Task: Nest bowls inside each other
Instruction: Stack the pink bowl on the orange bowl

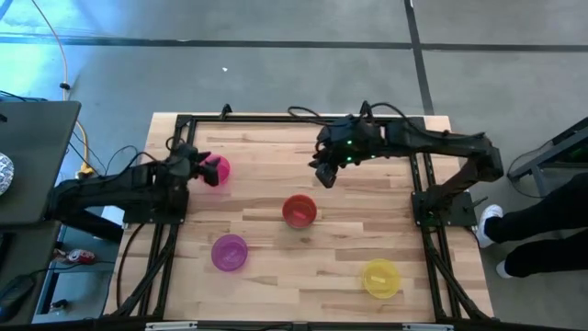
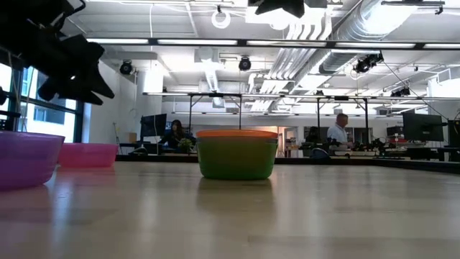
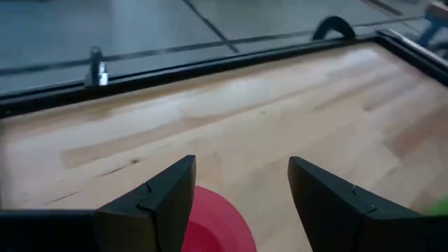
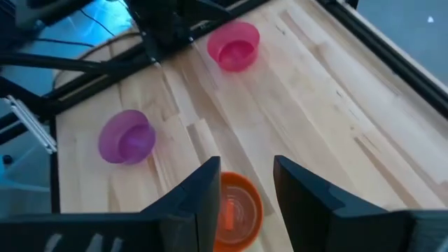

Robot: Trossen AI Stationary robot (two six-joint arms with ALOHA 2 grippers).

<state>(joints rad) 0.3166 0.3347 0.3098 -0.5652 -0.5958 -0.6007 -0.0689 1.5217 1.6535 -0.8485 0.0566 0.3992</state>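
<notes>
The pink bowl [image 1: 219, 171] stands on its base near the table's left side. My left gripper [image 1: 202, 165] hangs open above its left rim, and the bowl [image 3: 213, 224] shows below the open fingers [image 3: 168, 192]. A red bowl [image 1: 299, 211] sits nested in a green bowl [image 2: 237, 162] at the table's middle. My right gripper [image 1: 324, 175] is open, raised just beyond that stack [image 4: 236, 206] toward the far edge. The purple bowl [image 1: 229, 252] and the yellow bowl [image 1: 381, 278] stand alone nearer the near edge. No blue bowl shows.
Black frame rails [image 1: 276, 119] run along the table's far edge and both sides. Bare wood lies between the bowls and across the far half of the table. A person's legs and shoes [image 1: 496, 230] stand off the table's right side.
</notes>
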